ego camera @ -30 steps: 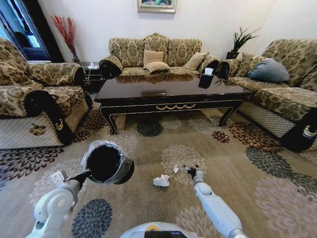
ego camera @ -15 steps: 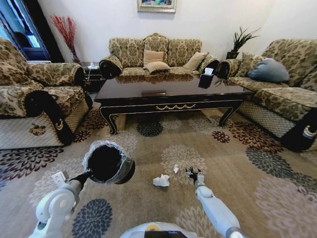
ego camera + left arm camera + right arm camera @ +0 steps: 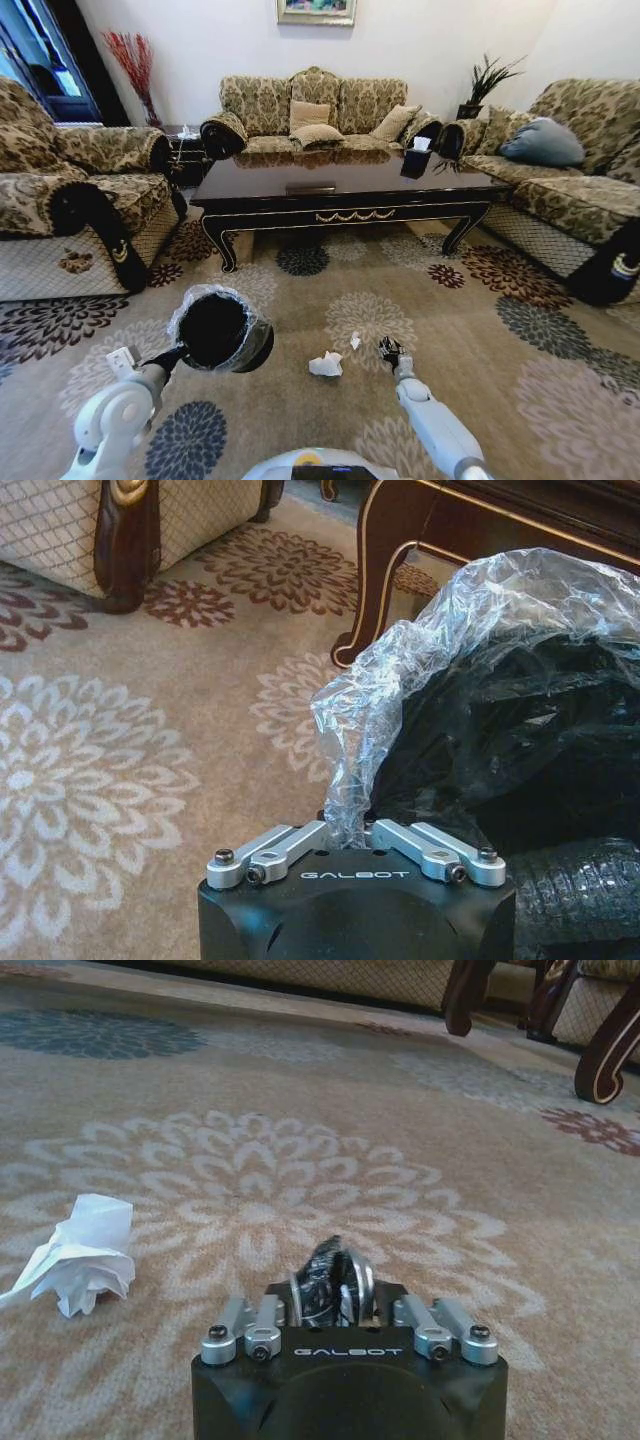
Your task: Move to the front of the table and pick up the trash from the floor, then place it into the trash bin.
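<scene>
The crumpled white paper wad (image 3: 326, 365) lies on the beige flower-patterned carpet (image 3: 470, 320), unmoved since a second ago, with a tiny white scrap (image 3: 355, 341) just beyond it. The right gripper (image 3: 388, 349), low over the carpet beside the scrap, has half closed its fingers where they were spread before, and has edged slightly lower. The left gripper (image 3: 345, 832) still pinches the crinkly liner of the round black trash bin (image 3: 218, 330), held tilted above the carpet. The glossy dark brown coffee table (image 3: 345, 190) stands beyond.
</scene>
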Tool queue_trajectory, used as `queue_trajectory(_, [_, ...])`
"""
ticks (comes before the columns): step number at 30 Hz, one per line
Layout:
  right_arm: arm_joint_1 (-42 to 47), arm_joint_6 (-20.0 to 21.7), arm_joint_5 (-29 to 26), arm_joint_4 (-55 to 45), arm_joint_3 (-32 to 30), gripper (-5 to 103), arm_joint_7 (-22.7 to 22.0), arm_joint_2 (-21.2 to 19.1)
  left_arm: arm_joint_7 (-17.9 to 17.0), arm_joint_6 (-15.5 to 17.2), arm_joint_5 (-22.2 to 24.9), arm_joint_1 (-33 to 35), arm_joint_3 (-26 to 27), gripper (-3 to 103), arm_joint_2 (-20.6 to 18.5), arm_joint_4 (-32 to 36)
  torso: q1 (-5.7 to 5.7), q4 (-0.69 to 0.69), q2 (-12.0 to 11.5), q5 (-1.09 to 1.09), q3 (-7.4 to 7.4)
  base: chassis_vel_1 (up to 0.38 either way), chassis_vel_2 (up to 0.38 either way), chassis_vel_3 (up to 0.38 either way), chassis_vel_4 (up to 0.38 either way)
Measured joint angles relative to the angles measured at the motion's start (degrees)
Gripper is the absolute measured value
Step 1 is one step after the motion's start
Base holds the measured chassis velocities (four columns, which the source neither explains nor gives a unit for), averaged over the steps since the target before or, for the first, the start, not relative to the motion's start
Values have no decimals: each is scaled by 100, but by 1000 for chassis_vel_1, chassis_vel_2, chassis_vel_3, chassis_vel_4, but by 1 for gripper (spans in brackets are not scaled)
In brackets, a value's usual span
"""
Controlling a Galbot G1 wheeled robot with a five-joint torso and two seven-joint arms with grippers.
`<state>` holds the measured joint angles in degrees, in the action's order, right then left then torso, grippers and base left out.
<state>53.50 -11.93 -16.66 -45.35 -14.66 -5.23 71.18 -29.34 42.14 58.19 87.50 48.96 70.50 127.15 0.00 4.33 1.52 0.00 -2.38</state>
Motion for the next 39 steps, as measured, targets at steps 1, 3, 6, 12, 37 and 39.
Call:
queue_trajectory(1, [11,-15,41,0,-10,44,0,1,0,0,1,-4,0,2,-19,4,0,0,0,-1,0,0,0,0,0])
queue_trajectory(3, [29,-42,108,-5,-35,34,0,2,1,0,6,-8,2,2,-47,15,0,0,0,0,0,0,0,0,0])
queue_trajectory(6, [44,-191,225,-8,-111,29,22,16,0,0,9,-6,-4,2,-71,24,0,0,0,0,0,0,0,0,0])
queue_trajectory(12, [-2,-1121,-300,-123,-217,29,663,96,2,0,-1,-47,-180,2,-226,-29,0,0,0,0,0,0,0,0,0])
queue_trajectory(37, [622,-2796,-1861,-4235,1301,29,3512,-274,32,0,268,-913,-1984,2,-960,-814,0,0,0,0,0,0,0,0,0])
queue_trajectory(39, [612,-2814,-1780,-4305,1400,29,3512,-336,16,0,287,-958,-2028,2,-984,-832,0,0,0,-1,0,0,0,0,0])
